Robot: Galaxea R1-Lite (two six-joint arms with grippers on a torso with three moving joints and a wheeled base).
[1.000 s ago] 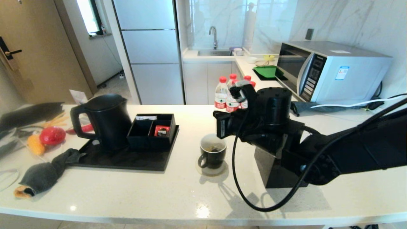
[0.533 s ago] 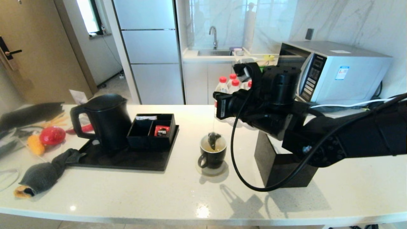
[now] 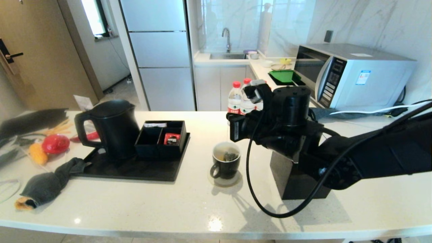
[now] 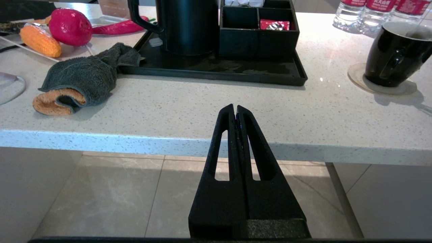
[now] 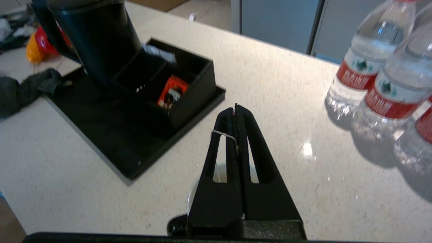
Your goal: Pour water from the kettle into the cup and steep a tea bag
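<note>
The black cup (image 3: 225, 164) with a white inside stands on a round coaster in the middle of the counter, holding pale yellowish water (image 3: 222, 156). The dark tea bag (image 3: 231, 156) sits inside it at the water's surface. Just above the cup, my right gripper (image 5: 235, 109) is shut on the tea bag's thin white string (image 5: 222, 134); the cup's white inside (image 5: 221, 172) shows under the fingers. The tall black kettle (image 3: 113, 127) stands on the tray at the left. My left gripper (image 4: 235, 109) is shut and empty, parked low before the counter's front edge.
A black tray (image 3: 135, 170) carries the kettle and a compartment box (image 3: 161, 136) with a red packet (image 3: 172, 138). Red-capped bottles (image 3: 235, 98) stand behind the cup. A black block (image 3: 300, 180) sits under my right arm. A grey towel (image 3: 47, 185) lies at the left.
My right gripper lifted the tea bag out over the cup half a second ago and has now lowered it back into the water. The left arm has not moved.
</note>
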